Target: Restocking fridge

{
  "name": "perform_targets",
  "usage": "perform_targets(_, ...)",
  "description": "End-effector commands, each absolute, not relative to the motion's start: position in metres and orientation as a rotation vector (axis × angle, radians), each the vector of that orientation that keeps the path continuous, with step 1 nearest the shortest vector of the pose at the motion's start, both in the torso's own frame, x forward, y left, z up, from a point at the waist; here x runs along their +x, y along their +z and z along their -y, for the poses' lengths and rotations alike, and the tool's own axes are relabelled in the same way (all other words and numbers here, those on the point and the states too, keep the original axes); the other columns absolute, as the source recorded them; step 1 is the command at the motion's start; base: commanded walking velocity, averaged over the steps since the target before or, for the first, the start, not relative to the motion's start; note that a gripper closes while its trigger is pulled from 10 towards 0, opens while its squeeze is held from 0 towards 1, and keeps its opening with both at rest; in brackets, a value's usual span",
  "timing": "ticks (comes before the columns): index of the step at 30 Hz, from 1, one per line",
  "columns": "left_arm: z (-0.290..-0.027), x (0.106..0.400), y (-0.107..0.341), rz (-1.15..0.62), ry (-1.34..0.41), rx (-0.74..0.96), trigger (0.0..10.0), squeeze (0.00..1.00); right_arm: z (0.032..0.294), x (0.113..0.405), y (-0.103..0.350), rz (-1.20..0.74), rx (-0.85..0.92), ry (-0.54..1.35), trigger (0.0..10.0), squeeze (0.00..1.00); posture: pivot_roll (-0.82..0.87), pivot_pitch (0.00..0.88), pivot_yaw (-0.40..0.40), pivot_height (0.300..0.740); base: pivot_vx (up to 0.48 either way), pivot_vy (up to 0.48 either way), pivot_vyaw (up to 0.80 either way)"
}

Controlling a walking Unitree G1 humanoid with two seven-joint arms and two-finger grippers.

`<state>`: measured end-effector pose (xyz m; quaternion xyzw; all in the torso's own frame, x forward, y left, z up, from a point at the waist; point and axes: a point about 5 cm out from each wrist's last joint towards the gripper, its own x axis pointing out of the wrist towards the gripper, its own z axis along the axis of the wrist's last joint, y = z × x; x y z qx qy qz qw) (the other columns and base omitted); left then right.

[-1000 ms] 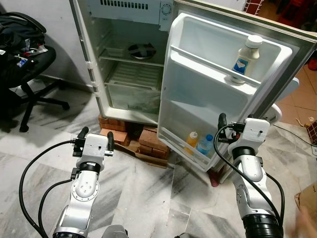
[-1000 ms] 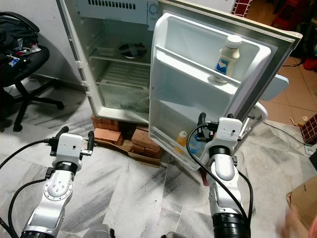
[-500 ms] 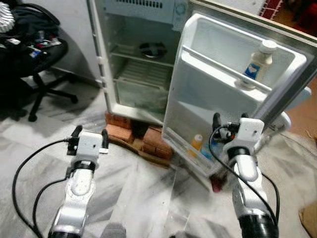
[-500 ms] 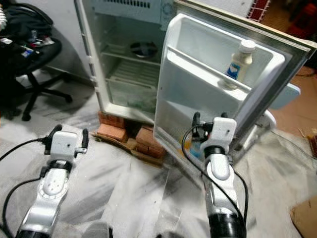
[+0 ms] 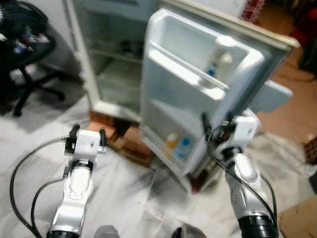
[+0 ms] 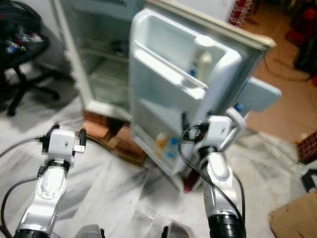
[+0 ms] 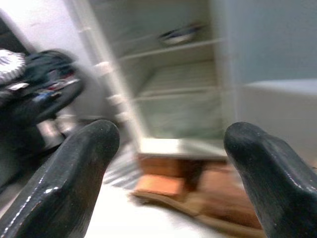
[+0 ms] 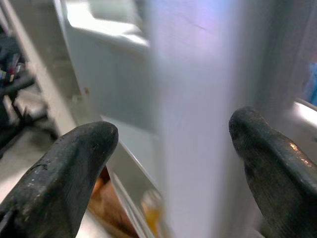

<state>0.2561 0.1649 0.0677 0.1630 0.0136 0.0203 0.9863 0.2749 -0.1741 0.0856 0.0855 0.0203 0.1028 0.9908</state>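
Note:
The small fridge [image 5: 106, 74] stands open on bricks, and the whole picture is blurred. Its door [image 5: 198, 94] swings toward me. A white bottle [image 5: 219, 57] stands on the door's upper shelf. A yellow bottle [image 5: 171, 142] and a blue bottle [image 5: 184, 145] sit in the lower door shelf. My left gripper [image 5: 87, 133] is open and empty, held low in front of the cabinet. My right gripper [image 5: 217, 124] is open and empty, close to the door's outer edge [image 8: 198, 114]. A dark bowl [image 7: 179, 34] rests on an inner shelf.
Bricks [image 5: 130, 139] prop the fridge up off the marble floor. A black office chair [image 5: 25, 54] piled with things stands at the left. A cardboard box [image 5: 297, 223] lies at the lower right, with a red basket [image 5: 312, 148] beyond it.
The whole picture has swung and blurred, so the camera has turned right; the fridge sits further left in view. Both arms have moved with fingers apart.

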Motion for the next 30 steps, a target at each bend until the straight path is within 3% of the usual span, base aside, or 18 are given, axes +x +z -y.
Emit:
perform_targets(1,-0.171,0.257,0.069,-0.028,0.048,0.34,10.0,0.0,0.167,0.276,0.087,-0.041,0.18,0.278,10.0,0.0,0.11,0.025,-0.066,0.74,0.0,-0.48,0.0)
perform_targets(6,-0.173,0.257,0.069,-0.034,0.06,0.354,10.0,0.0,0.172,0.283,0.084,-0.056,0.162,0.239,10.0,0.0,0.11,0.026,-0.066,0.74,0.0,-0.48,0.0)
perform_targets(10,-0.179,0.253,0.067,-0.054,0.096,0.356,10.0,0.0,0.173,0.298,0.093,-0.015,0.109,0.223,10.0,0.0,0.13,0.032,-0.067,0.74,0.0,0.0,0.0)
perform_targets(20,-0.206,0.242,0.056,-0.163,0.239,0.29,10.0,0.0,0.161,0.343,0.131,0.102,0.057,0.119,10.0,0.0,0.15,0.033,-0.075,0.74,0.0,0.0,0.79)
perform_targets(30,-0.206,0.245,0.057,-0.177,0.244,0.293,10.0,0.0,0.149,0.379,0.163,0.119,0.054,-0.054,10.0,0.0,0.19,0.017,-0.083,0.74,0.0,0.0,0.0)
